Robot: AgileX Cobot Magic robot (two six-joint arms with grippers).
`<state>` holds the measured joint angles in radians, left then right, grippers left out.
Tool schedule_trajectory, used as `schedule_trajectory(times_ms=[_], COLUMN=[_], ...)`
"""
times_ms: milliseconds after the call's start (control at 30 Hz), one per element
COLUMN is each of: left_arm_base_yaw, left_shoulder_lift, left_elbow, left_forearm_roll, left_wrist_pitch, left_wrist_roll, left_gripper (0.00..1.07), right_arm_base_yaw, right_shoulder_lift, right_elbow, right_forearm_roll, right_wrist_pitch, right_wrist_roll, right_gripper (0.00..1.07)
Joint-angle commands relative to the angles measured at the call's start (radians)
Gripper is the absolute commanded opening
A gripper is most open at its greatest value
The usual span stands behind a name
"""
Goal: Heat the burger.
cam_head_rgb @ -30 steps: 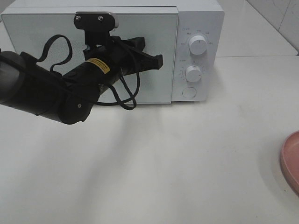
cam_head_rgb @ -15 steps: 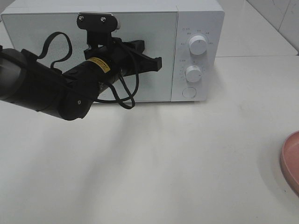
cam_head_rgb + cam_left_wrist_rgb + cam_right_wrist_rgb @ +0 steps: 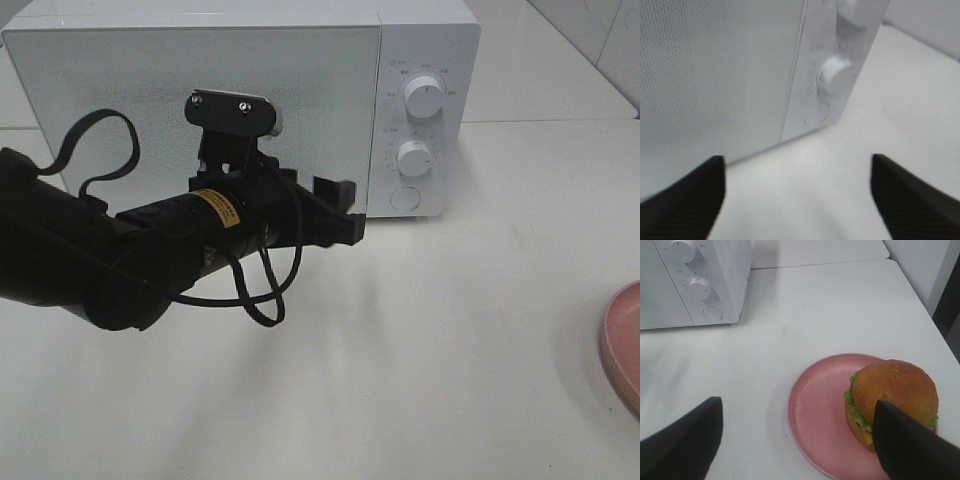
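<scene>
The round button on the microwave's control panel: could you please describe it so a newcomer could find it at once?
Start at the white microwave with its wide closed door. Its narrow control panel on the right carries two protruding white dials, an upper dial and a lower dial. Below them sits the round button, flat rather than raised, lowest on the panel.

A white microwave (image 3: pixel 240 105) stands at the back of the white table (image 3: pixel 430 340), its door shut. On its control panel, two round dials, an upper dial (image 3: pixel 425 97) and a lower dial (image 3: pixel 413 158), sit above a round button (image 3: pixel 404 197). A round pink plate (image 3: pixel 825 415) lies on the table, well apart from the microwave, toward the right edge.
</scene>
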<state>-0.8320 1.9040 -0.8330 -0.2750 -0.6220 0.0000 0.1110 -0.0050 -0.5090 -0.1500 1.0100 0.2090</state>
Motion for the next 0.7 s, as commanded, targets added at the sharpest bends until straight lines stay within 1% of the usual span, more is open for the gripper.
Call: schedule_trajectory(times_ms=[33, 67, 100, 133, 167, 200, 233, 267, 300, 333, 367, 400, 433, 467, 500, 567, 633, 667, 700], left_arm_base_yaw=[0.006, 0.013, 0.013, 0.034, 0.044, 0.044, 0.071, 0.086, 0.086, 0.119, 0.119, 0.148, 0.163, 0.163, 0.186, 0.198, 0.224, 0.224, 0.243], left_shoulder_lift=[-0.075, -0.089, -0.089, -0.125, -0.139, -0.139, -0.174, -0.192, -0.192, -0.227, -0.227, -0.262, -0.283, -0.283, -0.325, -0.346, -0.409, -0.409, -0.46], left_elbow=[0.003, 0.002, 0.002, 0.002, 0.002, 0.002, 0.002, 0.002, 0.002, 0.002, 0.002, 0.002, 0.002, 0.002, 0.002, 0.002, 0.002, 0.002, 0.002], left_forearm_roll=[0.003, 0.009, 0.009, 0.031, 0.039, 0.039, 0.057, 0.065, 0.065, 0.075, 0.075, 0.093, 0.11, 0.11, 0.15, 0.167, 0.199, 0.199, 0.221], left_wrist_pitch=[0.312, 0.384, 0.384, 0.514, 0.585, 0.585, 0.717, 0.79, 0.79, 0.929, 0.929, 1.022, 1.065, 1.065, 1.119, 1.14, 1.241, 1.241, 1.302], left_wrist_roll=[0.0, 0.0, 0.0, 0.0, 0.0, 0.0, 0.0, 0.0, 0.0, 0.0, 0.0, 0.0, 0.0, 0.0, 0.0, 0.0, 0.0, 0.0, 0.0], left_gripper=[0.99, 0.99, 0.99, 0.99, 0.99, 0.99, 0.99, 0.99, 0.99, 0.99, 0.99, 0.99, 0.99, 0.99, 0.99, 0.99, 0.99, 0.99, 0.99], right_arm_base_yaw=[-0.008, -0.008, -0.008, -0.008, -0.008, -0.008, -0.008, -0.008, -0.008, -0.008, -0.008, -0.008, -0.008, -0.008, -0.008, -0.008, -0.008, -0.008, -0.008], right_shoulder_lift=[-0.025, -0.025, -0.025, -0.025, -0.025, -0.025, -0.025, -0.025, -0.025, -0.025, -0.025, -0.025, -0.025, -0.025, -0.025, -0.025, -0.025, -0.025, -0.025], right_elbow=[0.002, 0.002, 0.002, 0.002, 0.002, 0.002, 0.002, 0.002, 0.002, 0.002, 0.002, 0.002, 0.002, 0.002, 0.002, 0.002, 0.002, 0.002, 0.002], right_forearm_roll=[0.002, 0.002, 0.002, 0.002, 0.002, 0.002, 0.002, 0.002, 0.002, 0.002, 0.002, 0.002, 0.002, 0.002, 0.002, 0.002, 0.002, 0.002, 0.002], right_wrist_pitch=[-0.001, -0.001, -0.001, -0.001, -0.001, -0.001, -0.001, -0.001, -0.001, -0.001, -0.001, -0.001, -0.001, -0.001, -0.001, -0.001, -0.001, -0.001, -0.001], right_wrist_roll=[-0.003, -0.003, -0.003, -0.003, -0.003, -0.003, -0.003, -0.003, -0.003, -0.003, -0.003, -0.003, -0.003, -0.003, -0.003, -0.003, -0.003, -0.003, -0.003], right_gripper=[0.76, 0.76, 0.76, 0.76, 0.76, 0.76, 0.76, 0.76, 0.76, 0.76, 0.76, 0.76, 0.76, 0.76, 0.76, 0.76, 0.76, 0.76, 0.76])
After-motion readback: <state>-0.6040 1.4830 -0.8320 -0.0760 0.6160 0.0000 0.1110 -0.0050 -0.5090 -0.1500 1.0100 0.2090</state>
